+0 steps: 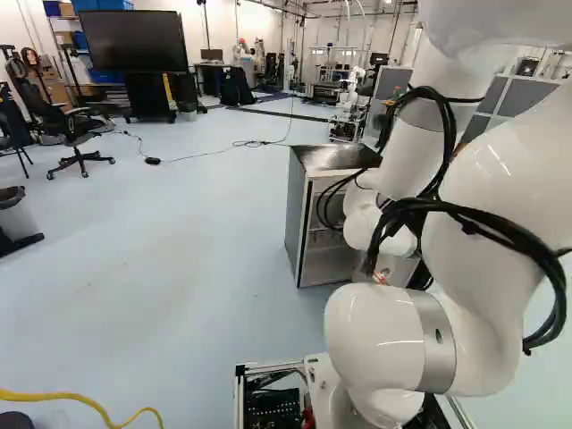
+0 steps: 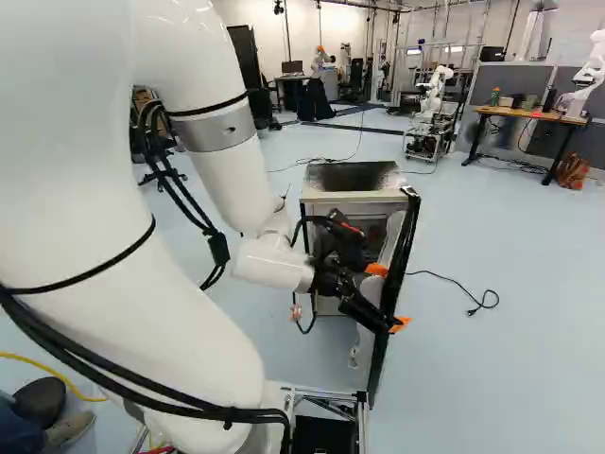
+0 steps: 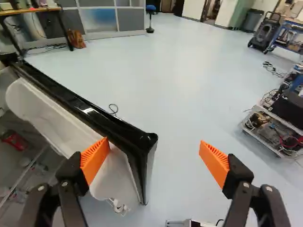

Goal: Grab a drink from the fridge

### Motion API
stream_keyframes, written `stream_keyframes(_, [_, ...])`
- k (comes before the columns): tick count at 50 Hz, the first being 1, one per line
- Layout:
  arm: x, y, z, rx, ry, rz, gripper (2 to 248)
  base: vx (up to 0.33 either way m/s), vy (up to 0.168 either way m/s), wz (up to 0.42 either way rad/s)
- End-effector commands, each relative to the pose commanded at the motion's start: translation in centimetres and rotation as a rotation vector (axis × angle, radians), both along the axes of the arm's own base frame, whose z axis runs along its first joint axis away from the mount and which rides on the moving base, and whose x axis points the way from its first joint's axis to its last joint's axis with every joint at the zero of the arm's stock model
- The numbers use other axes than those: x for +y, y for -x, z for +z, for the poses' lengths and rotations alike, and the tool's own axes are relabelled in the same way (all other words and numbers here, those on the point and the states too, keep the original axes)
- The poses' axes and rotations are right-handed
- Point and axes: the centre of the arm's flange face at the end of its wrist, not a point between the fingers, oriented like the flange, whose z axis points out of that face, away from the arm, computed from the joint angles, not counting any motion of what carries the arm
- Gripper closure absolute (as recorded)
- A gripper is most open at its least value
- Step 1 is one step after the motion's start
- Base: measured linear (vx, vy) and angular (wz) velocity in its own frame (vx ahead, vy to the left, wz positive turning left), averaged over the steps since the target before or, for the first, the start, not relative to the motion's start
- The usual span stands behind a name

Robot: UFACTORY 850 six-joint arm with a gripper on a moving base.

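In the right base view my gripper (image 2: 388, 297) is at the free side of the opened fridge door (image 2: 404, 244), ahead of the small fridge (image 2: 350, 176). The left base view shows the fridge's side wall (image 1: 298, 214) beside my arm. Seen from the wrist, the gripper (image 3: 154, 158) stands wide open. One orange pad (image 3: 94, 160) overlaps the door's white inner lining; the other hangs out past the door's black edge (image 3: 102, 120), apart from it. The door's corner reaches between the fingers. Inside the fridge lies a red can (image 3: 15, 140), with wire racks beside it.
A black cable (image 2: 473, 301) lies on the floor beyond the door. Further back are a wooden table (image 2: 529, 115) and another robot (image 2: 435, 90). Office chairs (image 1: 76, 134) and a large screen (image 1: 134, 40) stand far off. In the wrist view, a frame with electronics (image 3: 272, 135) stands beyond the outer finger.
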Motion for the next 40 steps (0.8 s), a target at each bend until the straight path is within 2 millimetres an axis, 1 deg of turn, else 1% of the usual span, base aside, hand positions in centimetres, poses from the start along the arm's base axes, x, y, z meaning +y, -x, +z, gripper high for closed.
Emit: stream_keyframes(40, [-8.1, -2.7, 0.0, -0.025, 0.011, -0.221, 3, 0.0, 0.0, 0.0])
